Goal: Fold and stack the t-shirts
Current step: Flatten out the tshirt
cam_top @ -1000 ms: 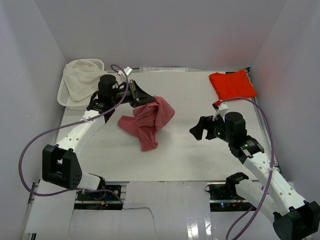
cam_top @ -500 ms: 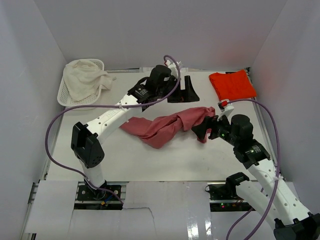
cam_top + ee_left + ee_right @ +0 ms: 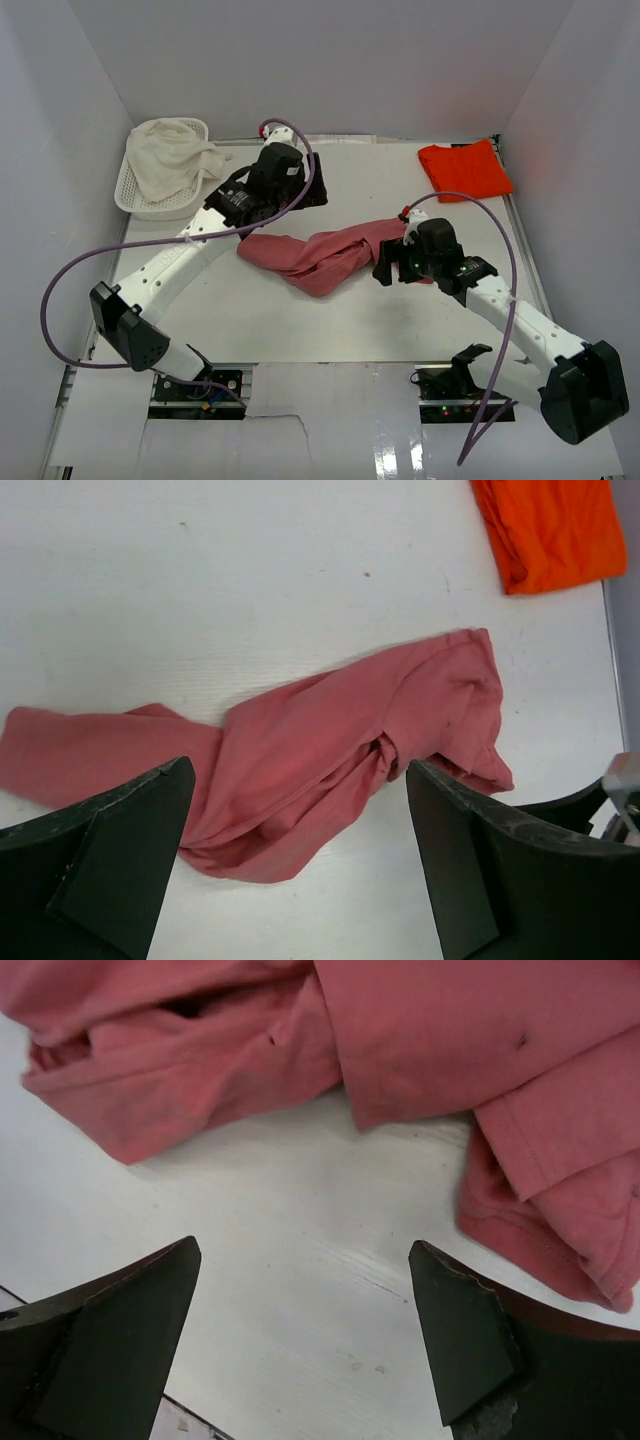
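The dusty rose-red t-shirt (image 3: 325,255) lies rumpled in a long band across the middle of the table, also seen in the left wrist view (image 3: 300,750) and the right wrist view (image 3: 450,1040). The bright orange-red t-shirt (image 3: 465,168) lies folded at the far right corner (image 3: 550,530). My left gripper (image 3: 308,190) hovers open above and behind the rose shirt (image 3: 300,770), holding nothing. My right gripper (image 3: 388,265) stands open at the shirt's right end, low over bare table (image 3: 305,1250), with cloth just beyond its fingertips.
A white lattice basket (image 3: 135,200) holding a white cloth (image 3: 170,155) stands at the far left corner. White walls enclose the table on three sides. The right gripper's dark body (image 3: 600,805) shows at the left wrist view's lower right edge.
My left gripper carried the rose shirt rightward, opened and let it go, then drew back left. The shirt now lies stretched out. My right gripper moved down at its right end.
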Tool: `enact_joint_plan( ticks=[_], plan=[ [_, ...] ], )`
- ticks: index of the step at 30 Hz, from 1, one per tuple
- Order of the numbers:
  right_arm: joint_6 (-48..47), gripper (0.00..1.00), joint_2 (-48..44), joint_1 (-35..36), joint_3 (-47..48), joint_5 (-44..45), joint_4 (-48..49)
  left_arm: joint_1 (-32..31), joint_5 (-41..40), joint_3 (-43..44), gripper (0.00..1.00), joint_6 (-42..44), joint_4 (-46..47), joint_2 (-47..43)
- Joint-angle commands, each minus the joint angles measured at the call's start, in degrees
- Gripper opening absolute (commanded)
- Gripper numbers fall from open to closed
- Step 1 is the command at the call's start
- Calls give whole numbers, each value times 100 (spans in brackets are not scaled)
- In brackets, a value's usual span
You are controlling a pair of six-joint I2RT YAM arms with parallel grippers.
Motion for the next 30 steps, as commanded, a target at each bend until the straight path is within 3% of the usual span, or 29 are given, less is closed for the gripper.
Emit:
enact_joint_plan(
  ticks=[1,4,8,10,20,30],
  plan=[
    [80,89,456,180,292,332,-48,102,-731,-462,98,28,-328,-499],
    [265,84,799,303,327,812,154,286,-635,-963,98,-8,-188,-771],
    [292,64,1117,453,327,1324,365,568,-485,-1429,98,19,-108,-1045],
    [213,61,1283,593,301,1474,646,725,-415,-1657,98,62,-21,-1159],
    [265,63,2233,1358,503,2528,1042,1245,-81,-2168,98,177,164,-1546],
    [652,57,3059,1789,898,4065,1218,1456,69,-2361,98,238,270,-1695]
  ],
)
